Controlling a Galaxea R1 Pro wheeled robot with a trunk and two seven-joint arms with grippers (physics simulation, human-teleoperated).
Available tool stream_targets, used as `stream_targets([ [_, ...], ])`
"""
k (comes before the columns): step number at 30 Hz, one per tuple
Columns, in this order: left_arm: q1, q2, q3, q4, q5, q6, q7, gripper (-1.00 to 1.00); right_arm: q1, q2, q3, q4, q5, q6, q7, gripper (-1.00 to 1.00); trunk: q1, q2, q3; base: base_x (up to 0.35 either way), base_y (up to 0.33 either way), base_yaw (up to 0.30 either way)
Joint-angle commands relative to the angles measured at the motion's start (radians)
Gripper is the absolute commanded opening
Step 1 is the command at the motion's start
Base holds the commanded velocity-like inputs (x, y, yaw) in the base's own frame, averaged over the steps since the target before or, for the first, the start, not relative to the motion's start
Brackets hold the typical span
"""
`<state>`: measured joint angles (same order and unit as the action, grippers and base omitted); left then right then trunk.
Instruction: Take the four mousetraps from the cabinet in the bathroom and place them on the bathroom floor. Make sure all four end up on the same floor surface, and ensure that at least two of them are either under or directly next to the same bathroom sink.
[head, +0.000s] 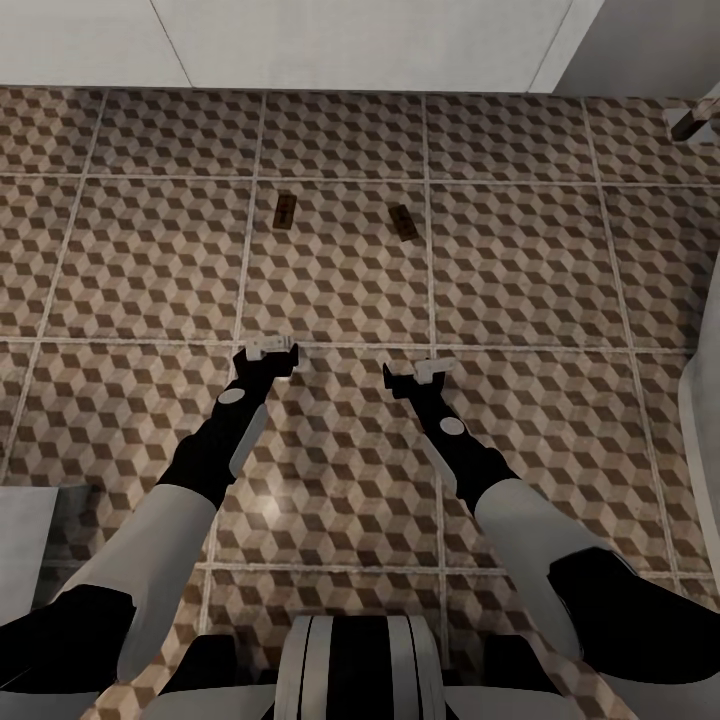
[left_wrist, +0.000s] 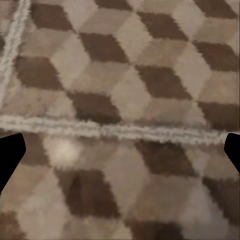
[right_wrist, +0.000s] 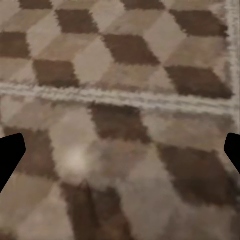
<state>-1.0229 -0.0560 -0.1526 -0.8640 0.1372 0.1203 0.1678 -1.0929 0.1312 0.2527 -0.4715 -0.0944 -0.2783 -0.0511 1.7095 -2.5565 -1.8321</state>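
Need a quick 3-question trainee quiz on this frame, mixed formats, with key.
1. True or false: the two mousetraps in the head view, one and the other, touch each other.
2. The left gripper and right gripper are: A) both open and empty, B) both holding traps, C) left holding, right empty.
3. Fill in: both traps lie on the ___.

Key: 1 false, they lie apart. 2 A. 3 bathroom floor.

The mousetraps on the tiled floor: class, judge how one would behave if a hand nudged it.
Each mousetrap lies flat on the bathroom floor, so it would probably slide, not roll or tip. Small and thin, it is likely light. It looks stiff.
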Motion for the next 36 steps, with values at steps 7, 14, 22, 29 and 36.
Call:
stream_targets([
  [7,0.000,0.000,-0.004,-0.012,0.011,0.007,0.008,1.00,-0.001,-0.001,0.008,0.000,-0.010,-0.004,-0.006,1.00,0.000,0.000,0.000,0.000,0.000,0.000],
  [14,0.000,-0.001,-0.004,-0.016,0.010,0.010,0.009,1.00,-0.001,-0.002,0.008,-0.003,-0.010,-0.004,-0.006,1.00,0.000,0.000,0.000,0.000,0.000,0.000],
  [22,0.000,-0.001,-0.005,-0.060,0.011,0.012,0.010,1.00,-0.001,-0.002,0.008,-0.003,-0.010,-0.004,-0.006,1.00,0.000,0.000,0.000,0.000,0.000,0.000],
  [29,0.000,-0.001,-0.005,-0.069,0.012,0.019,0.010,1.00,-0.001,-0.001,0.008,-0.004,-0.010,-0.004,-0.006,1.00,0.000,0.000,0.000,0.000,0.000,0.000],
  [36,0.000,0.000,-0.005,-0.070,0.012,0.035,0.010,1.00,0.000,-0.001,0.008,-0.003,-0.010,-0.004,-0.006,1.00,-0.003,0.001,0.027,0.000,0.000,0.000],
])
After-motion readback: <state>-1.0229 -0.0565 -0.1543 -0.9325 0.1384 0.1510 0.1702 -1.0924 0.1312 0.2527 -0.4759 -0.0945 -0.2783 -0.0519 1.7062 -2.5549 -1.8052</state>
